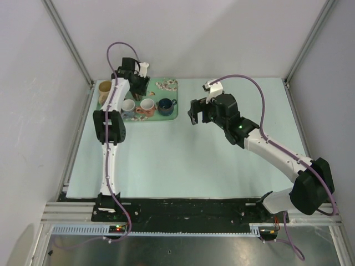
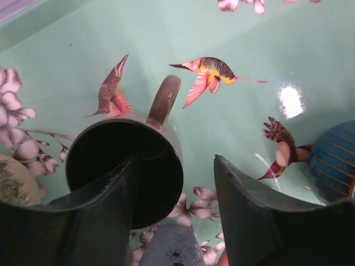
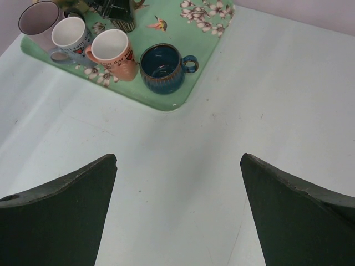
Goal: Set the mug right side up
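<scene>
From above, the left pincer point(image 1: 137, 83) is down over the far part of the flowered tray point(image 1: 157, 93) at the back left of the bench point(image 1: 183, 160), hiding the dark mug point(image 2: 105, 149) beneath it. The right pincer point(image 1: 196, 119) hangs over bare bench to the right of the tray. Looking down the left wrist, the mug stands on the tray mouth up, handle pointing away. One finger point(image 2: 100, 221) dips at its mouth and the other sits outside, with a strip of tray showing between that one and the mug's wall, so this pincer is parted and grips nothing. From the right wrist, that pincer is spread wide and empty above the bench, the tray with its blue mug point(image 3: 162, 66) and three other mugs off ahead. I'd judge the turning done and the letting go in hand. The next move calls for a straight lift, so the inner finger clears the rim without tipping the mug.
</scene>
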